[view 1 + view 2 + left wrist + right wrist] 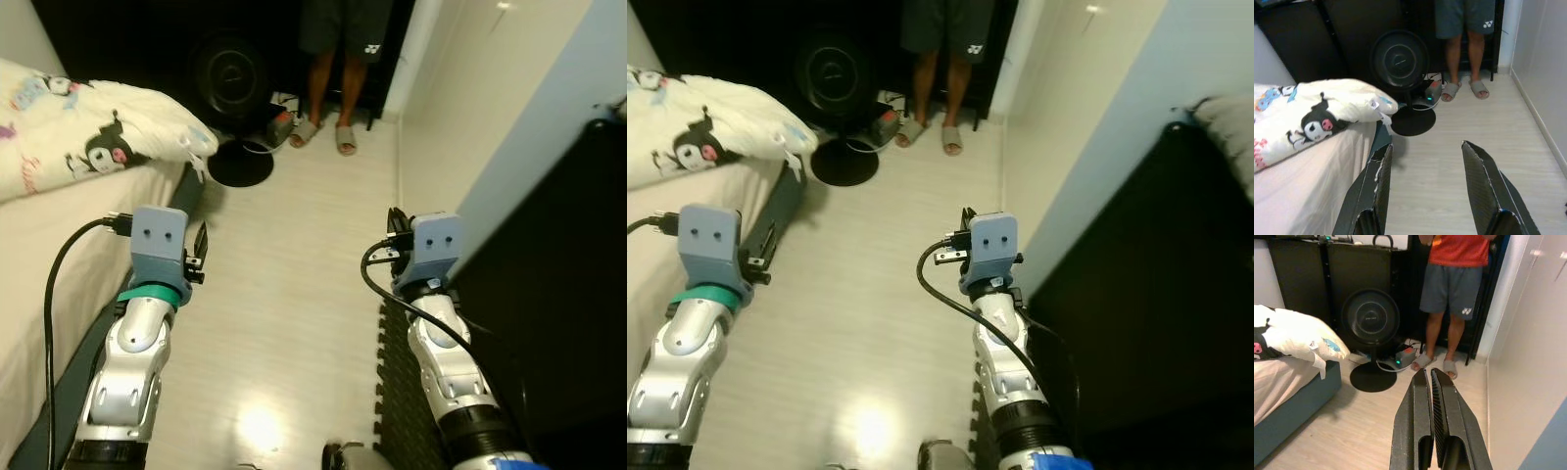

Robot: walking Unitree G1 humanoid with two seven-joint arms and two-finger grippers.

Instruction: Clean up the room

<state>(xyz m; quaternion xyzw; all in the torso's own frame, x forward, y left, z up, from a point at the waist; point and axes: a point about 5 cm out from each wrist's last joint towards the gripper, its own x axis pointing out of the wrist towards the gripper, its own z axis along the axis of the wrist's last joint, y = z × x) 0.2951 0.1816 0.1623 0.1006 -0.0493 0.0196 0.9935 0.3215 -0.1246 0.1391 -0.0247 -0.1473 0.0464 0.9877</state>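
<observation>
Beside the bed (29,294) — left gripper (1425,161) spread wide, empty, above pale floor (284,294). Right gripper (1429,396) pressed closed, empty, farther from the bed. Cartoon-print pillow (1317,117) atop the bed — fan (1370,318) and person (1454,279) past its foot.

Silver arms, blue-grey wrist housings, teal left ring, black cables

One fan (1370,316), one blanket (1317,110), two slippers (1464,89).

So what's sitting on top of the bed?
A white cartoon-print pillow lies on the bed, overhanging its end. Whatever is beneath the pillow is covered.
</observation>
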